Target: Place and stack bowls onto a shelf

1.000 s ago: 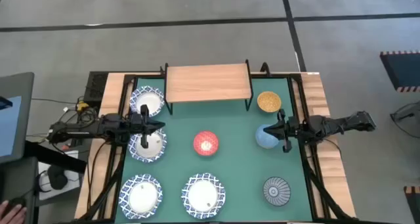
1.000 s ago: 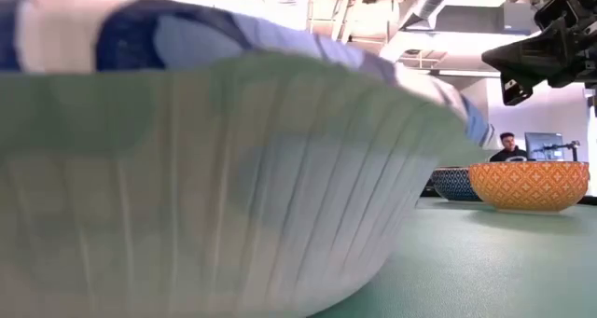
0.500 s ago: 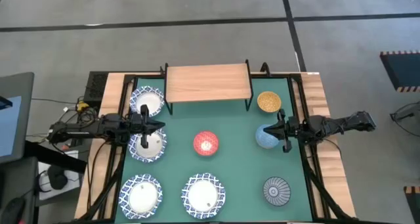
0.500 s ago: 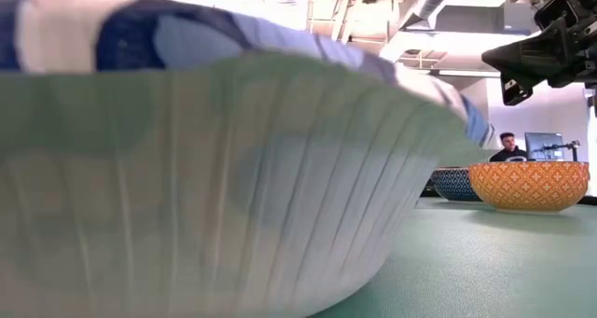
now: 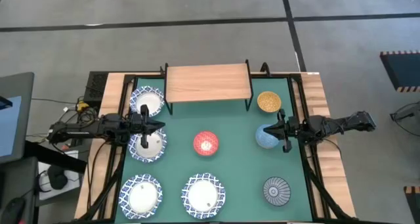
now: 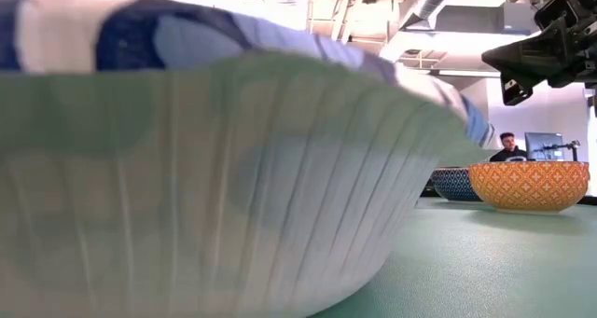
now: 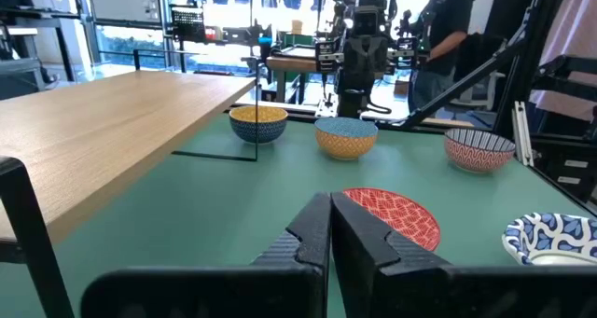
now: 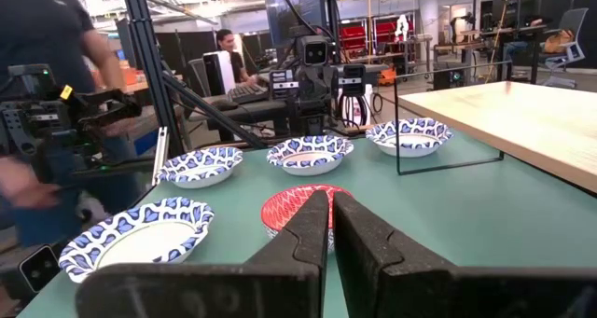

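The shelf [image 5: 208, 83], a light wooden plank on black legs, stands at the back of the green mat. Four blue-lattice bowls lie on the left and front: [image 5: 147, 100], [image 5: 147, 144], [image 5: 140, 194], [image 5: 203, 194]. The red bowl [image 5: 206, 143] is in the middle, the orange-yellow bowl [image 5: 269, 102] and the pale blue bowl [image 5: 266, 137] on the right, the ray-patterned bowl [image 5: 276, 190] at front right. My left gripper [image 5: 146, 125] hovers between the two back-left lattice bowls, shut and empty [image 7: 329, 211]. My right gripper [image 5: 281, 129] hovers over the pale blue bowl, shut and empty [image 8: 331, 206].
A black frame [image 5: 125, 79] and wooden borders [image 5: 323, 99] edge the mat. In the low view a lattice bowl [image 6: 215, 169] fills most of the picture. People and workstations show in the room beyond the table [image 8: 56, 66].
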`<state>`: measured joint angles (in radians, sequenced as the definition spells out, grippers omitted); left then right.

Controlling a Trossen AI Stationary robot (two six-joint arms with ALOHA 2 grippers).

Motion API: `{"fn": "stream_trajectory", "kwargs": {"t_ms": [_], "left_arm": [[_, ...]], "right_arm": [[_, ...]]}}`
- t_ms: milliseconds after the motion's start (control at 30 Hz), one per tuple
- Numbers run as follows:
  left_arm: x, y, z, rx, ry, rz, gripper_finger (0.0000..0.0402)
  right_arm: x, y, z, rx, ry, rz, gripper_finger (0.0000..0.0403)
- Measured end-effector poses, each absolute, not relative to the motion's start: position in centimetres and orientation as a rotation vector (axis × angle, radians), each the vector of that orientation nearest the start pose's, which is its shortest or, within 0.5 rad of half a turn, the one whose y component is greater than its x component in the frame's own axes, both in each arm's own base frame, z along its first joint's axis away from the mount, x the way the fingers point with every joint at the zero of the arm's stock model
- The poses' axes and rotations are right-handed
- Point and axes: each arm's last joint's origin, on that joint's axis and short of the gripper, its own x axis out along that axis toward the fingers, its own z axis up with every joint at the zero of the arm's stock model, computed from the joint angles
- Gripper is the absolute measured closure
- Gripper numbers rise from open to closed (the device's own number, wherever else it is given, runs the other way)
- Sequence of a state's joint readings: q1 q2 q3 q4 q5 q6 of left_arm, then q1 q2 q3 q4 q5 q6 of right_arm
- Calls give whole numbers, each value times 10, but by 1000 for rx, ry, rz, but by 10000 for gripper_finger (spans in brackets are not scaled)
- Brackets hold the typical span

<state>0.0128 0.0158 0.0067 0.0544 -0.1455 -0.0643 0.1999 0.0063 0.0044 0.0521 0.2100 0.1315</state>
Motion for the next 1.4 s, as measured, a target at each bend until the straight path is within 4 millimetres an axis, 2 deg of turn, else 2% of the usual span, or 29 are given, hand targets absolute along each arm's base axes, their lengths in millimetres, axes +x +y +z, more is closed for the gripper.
{"fn": "stream_trajectory", "kwargs": {"t_ms": [800,933,1233,1400], "left_arm": [[98,5,170,-68,-52,157,401],[98,5,170,-155,-65,154,401],[95,14,172,-330,-150,460,401],[95,15,173,-368,-167,482,401]], "right_arm": [[96,13,170,142,-50,-7,355],[96,13,170,142,-50,-7,355],[96,13,170,142,-50,-7,355],[96,13,170,142,-50,-7,355]]}}
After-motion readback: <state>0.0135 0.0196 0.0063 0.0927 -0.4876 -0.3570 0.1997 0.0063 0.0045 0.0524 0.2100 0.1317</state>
